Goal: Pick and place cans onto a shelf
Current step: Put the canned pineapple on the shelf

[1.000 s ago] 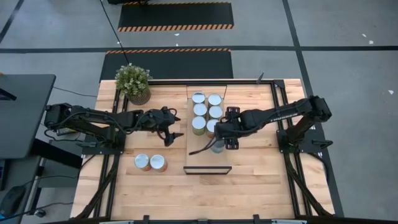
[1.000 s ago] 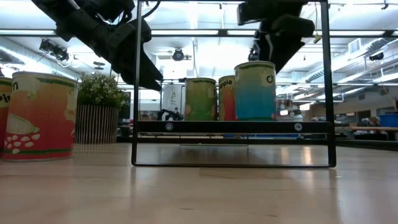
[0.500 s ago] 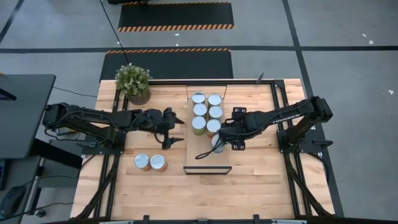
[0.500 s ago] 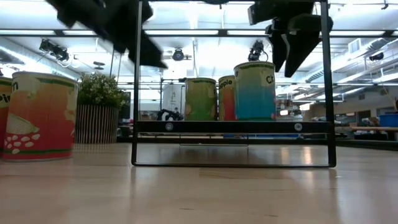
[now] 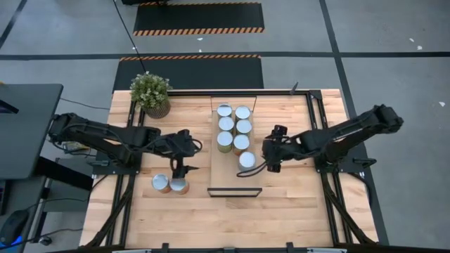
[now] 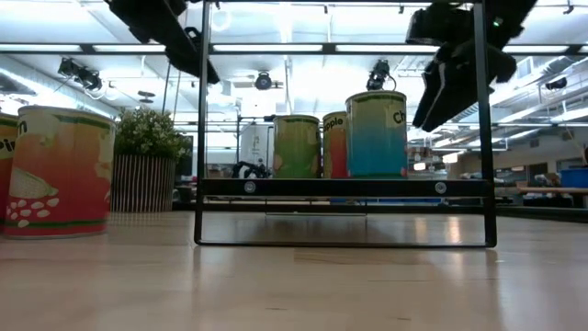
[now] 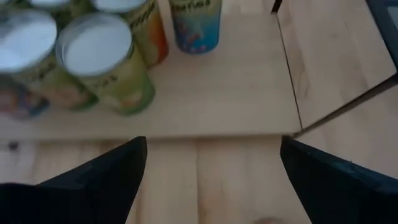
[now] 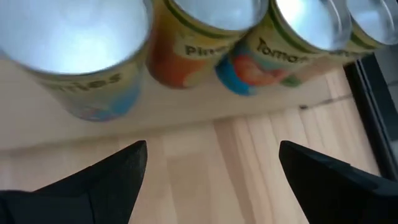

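Seven cans stand upright on their bases in two rows on the light-wood shelf [image 5: 223, 179]; the nearest one [image 5: 247, 159] stands alone. Two more cans [image 5: 161, 183] [image 5: 179, 185] stand on the table to the shelf's left, and show in the low view [image 6: 60, 170]. My left gripper [image 5: 177, 171] is open and empty, just above and beyond those two cans. My right gripper [image 5: 269, 156] is open and empty, just off the shelf's right side beside the nearest can. The shelf's cans show close in the right wrist view [image 8: 81, 56] and farther off in the left wrist view [image 7: 102, 62].
A potted green plant [image 5: 150, 93] stands at the table's far left corner. The shelf's thin dark frame [image 6: 202, 138] rises at its ends. Bare board lies at the shelf's near end [image 5: 235, 184], and bare tabletop [image 5: 232, 218] lies toward the near edge.
My right gripper has drawn back from the nearest can on the shelf toward the table's right edge; the can stays upright on the board. My left gripper has gone toward the near edge and up, toward the two cans on the table.
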